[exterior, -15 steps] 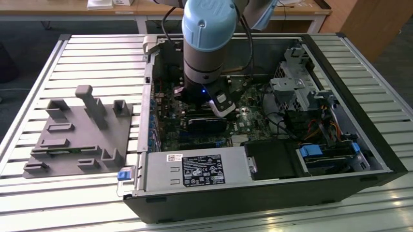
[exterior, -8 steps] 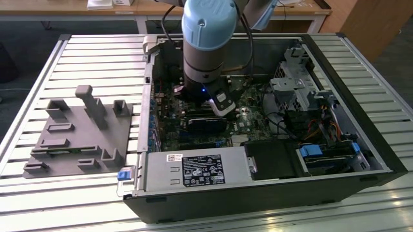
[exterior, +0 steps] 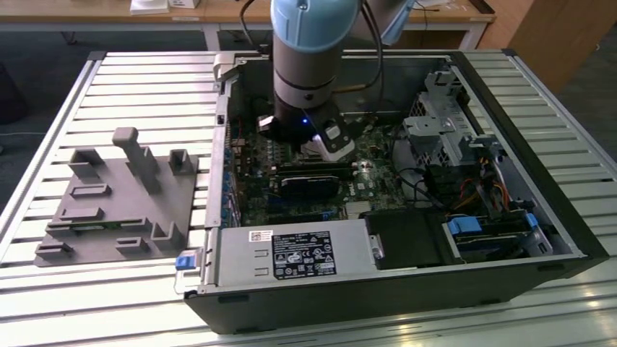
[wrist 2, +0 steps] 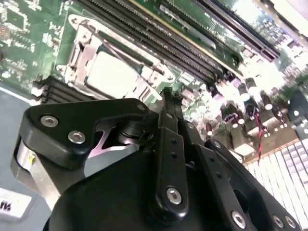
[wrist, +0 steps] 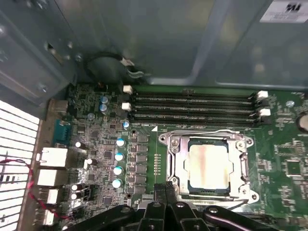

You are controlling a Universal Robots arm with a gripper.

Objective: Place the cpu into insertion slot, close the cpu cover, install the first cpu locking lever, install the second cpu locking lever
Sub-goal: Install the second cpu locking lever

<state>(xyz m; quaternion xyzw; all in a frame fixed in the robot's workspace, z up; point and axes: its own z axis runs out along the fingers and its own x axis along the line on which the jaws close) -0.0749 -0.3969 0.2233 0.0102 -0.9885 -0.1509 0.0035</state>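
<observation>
Now cpu (wrist: 208, 163) seated in insertion slot (wrist: 179, 169), cover (wrist: 240, 166) closed, jaws (wrist: 166, 188) just beside

The cpu (wrist: 208, 162) is pale silver-grey, its cpu cover (wrist: 179, 163) silvery, the circuit board (wrist: 284, 163) green, the gripper (wrist: 166, 190) black.

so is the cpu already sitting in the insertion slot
Yes, in the first wrist view the cpu lies flat inside the insertion slot, with the cpu cover framing its pale metal top.
</observation>
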